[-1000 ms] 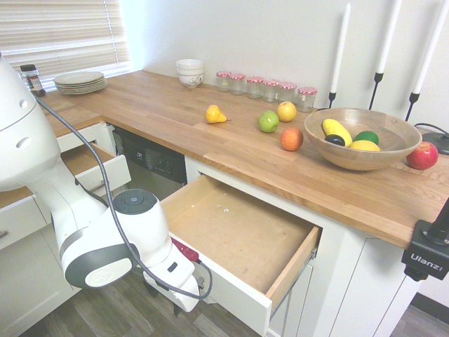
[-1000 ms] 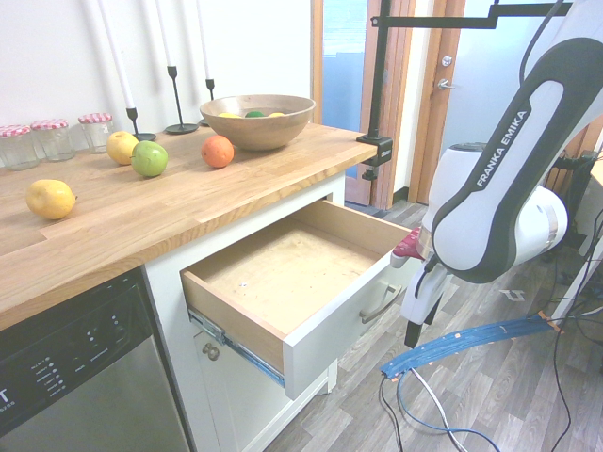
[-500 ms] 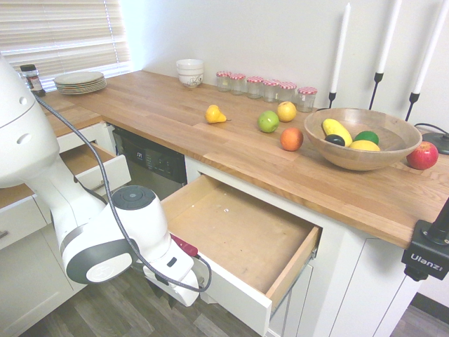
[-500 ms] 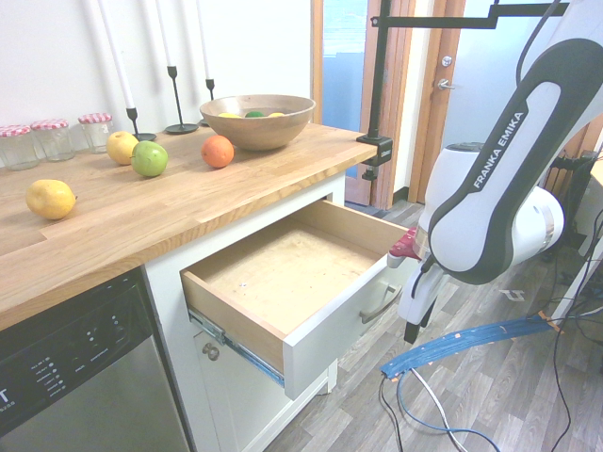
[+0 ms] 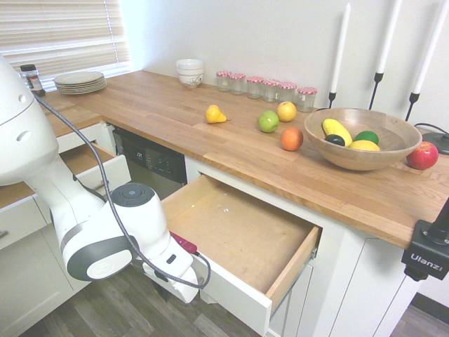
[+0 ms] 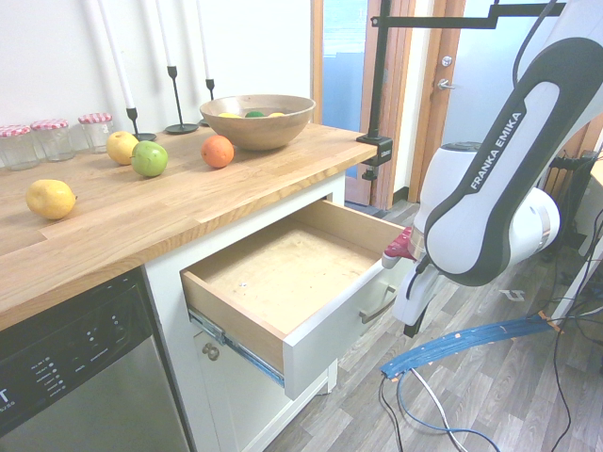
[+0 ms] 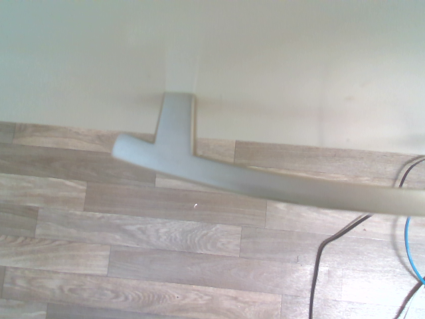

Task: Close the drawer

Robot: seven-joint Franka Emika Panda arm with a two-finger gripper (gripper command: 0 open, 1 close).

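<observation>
White, rounded arm (image 6: 504,179) with dark-grey panels, white "FRANKA EMIKA" lettering and a braided grey cable (image 5: 109,189).

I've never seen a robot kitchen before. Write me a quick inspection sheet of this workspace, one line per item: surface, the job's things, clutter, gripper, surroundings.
Surface: wooden countertop, with fruit, jars and bowls on it.
Job's things: wide drawer pulled out, nothing large inside; curved bar handle on its front.
Clutter: green apple, orange, yellow pear loose on the counter; wooden bowl holding fruit.
Gripper: the gripper is down in front of the drawer; whether it touches the handle, I cannot tell.
Surroundings: dishwasher beside the drawer; a narrower drawer also open.
</observation>
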